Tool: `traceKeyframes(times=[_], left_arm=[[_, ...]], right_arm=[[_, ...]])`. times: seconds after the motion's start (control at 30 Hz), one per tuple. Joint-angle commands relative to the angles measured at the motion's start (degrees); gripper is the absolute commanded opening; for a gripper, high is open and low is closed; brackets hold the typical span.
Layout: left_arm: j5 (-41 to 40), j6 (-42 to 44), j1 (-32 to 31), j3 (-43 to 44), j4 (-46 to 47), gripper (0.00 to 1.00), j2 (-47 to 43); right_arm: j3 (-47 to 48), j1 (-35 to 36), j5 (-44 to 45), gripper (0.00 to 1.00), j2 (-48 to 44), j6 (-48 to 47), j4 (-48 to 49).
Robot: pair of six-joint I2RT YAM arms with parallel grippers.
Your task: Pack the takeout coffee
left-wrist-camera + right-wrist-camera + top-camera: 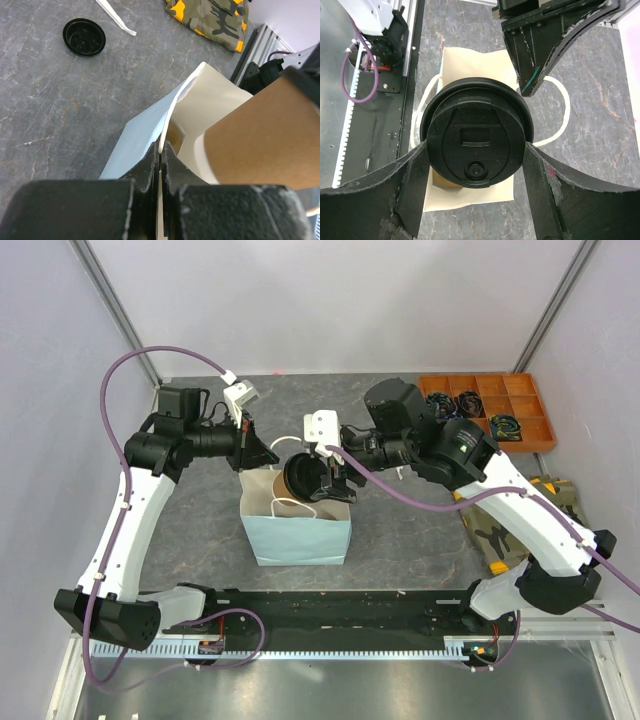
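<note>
The takeout coffee point(303, 480) is a tan paper cup with a black lid point(477, 137). My right gripper point(325, 480) is shut on it at the lid rim, one finger on each side point(415, 185), and holds it over the open mouth of the light-blue paper bag point(296, 532). The cup's tan side point(265, 140) shows at the bag mouth in the left wrist view. My left gripper point(266, 454) is shut on the bag's far rim point(167, 127) and holds it open. The bag's cream inside point(470, 62) and white handles point(563, 112) show beneath the cup.
A loose black lid point(84, 36) and a white strip point(116, 17) lie on the grey table. A camouflage cloth point(510, 530) lies at the right. An orange compartment tray point(490, 405) stands at the back right. The rail point(330, 605) runs along the near edge.
</note>
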Motion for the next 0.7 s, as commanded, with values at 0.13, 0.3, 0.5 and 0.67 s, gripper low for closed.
traceKeyframes(times=[0.13,0.3,0.5,0.67], left_arm=[[3.02,-1.20,0.04,-1.25,2.03,0.02,-0.74],[3.81,-0.58,0.04,-1.78,2.03,0.02,-1.36],[4.51,0.30,0.04,-2.22,2.03,0.02,-1.71],[5.39,0.91,0.04,-2.40,2.03,0.02,-1.97]], right_arm=[[-3.74,0.31,0.04,0.34,1.18,-0.70,6.12],[-5.41,0.22,0.30,0.33,1.88,1.24,7.00],[-7.96,0.31,0.56,0.32,1.62,0.72,8.14],[-9.90,0.31,0.92,0.31,1.97,0.36,9.72]])
